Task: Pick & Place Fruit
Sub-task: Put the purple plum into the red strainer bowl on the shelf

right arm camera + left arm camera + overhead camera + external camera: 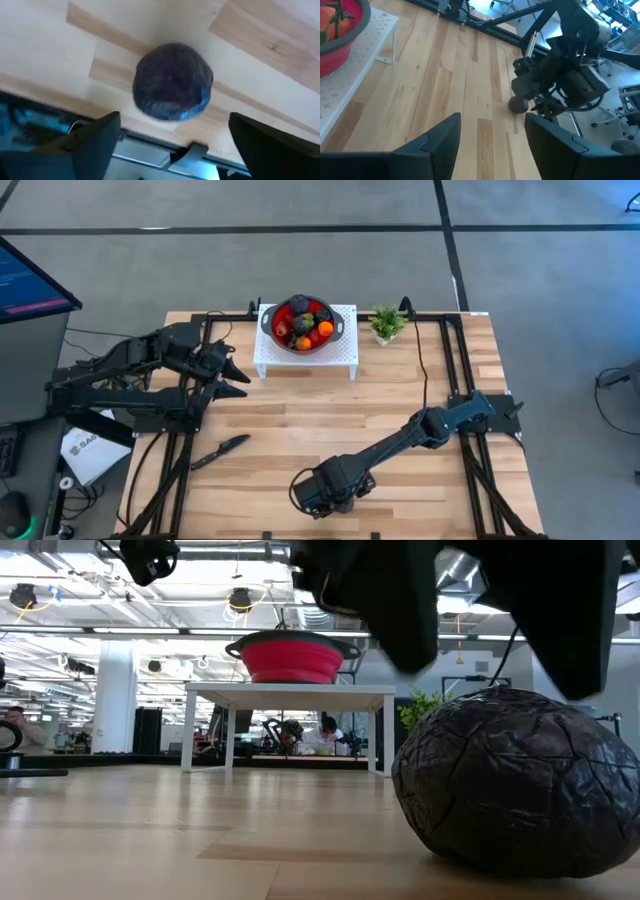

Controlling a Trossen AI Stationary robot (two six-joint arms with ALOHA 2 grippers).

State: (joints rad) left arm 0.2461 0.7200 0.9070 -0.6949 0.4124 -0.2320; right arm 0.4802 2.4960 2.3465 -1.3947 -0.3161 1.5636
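One dark purple fruit [172, 81] lies on the table's [400, 400] six o'clock edge, under the right gripper [172, 137], whose fingers are spread wide. A nudge could roll it off. Left gripper [492, 135] waits at nine o'clock, half-open and empty.

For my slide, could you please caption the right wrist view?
Open right gripper poised over a dark purple fruit lying on the wooden table.

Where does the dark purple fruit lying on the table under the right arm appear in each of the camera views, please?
High view: partly hidden beneath the right gripper.
Low view: dark purple fruit, large, at right.
Left wrist view: small, mid-right.
Right wrist view: centre, between open fingers.
Shared landmark: red bowl.
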